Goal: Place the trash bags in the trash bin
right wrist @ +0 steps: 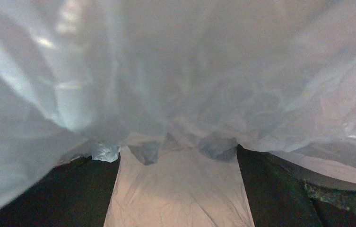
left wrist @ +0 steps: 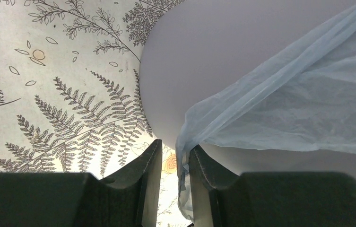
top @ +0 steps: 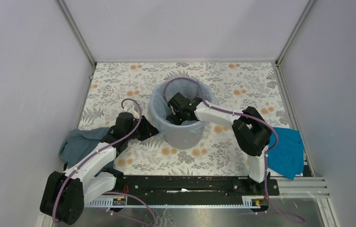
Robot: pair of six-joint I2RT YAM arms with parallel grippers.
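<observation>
Left gripper: jaws narrowly apart just beside the bin wall, with a strand of the bag in the gap; whether it is held cannot be told. Right gripper: spread wide inside the bin, against the film. The bag lines the bin and drapes over its rim.

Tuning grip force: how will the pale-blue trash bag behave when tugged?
Probably floppy: the trash bag drapes in wrinkles over the trash bin. Likely light and slippery: only a thin strip sits between the fingers of the left hand.
</observation>
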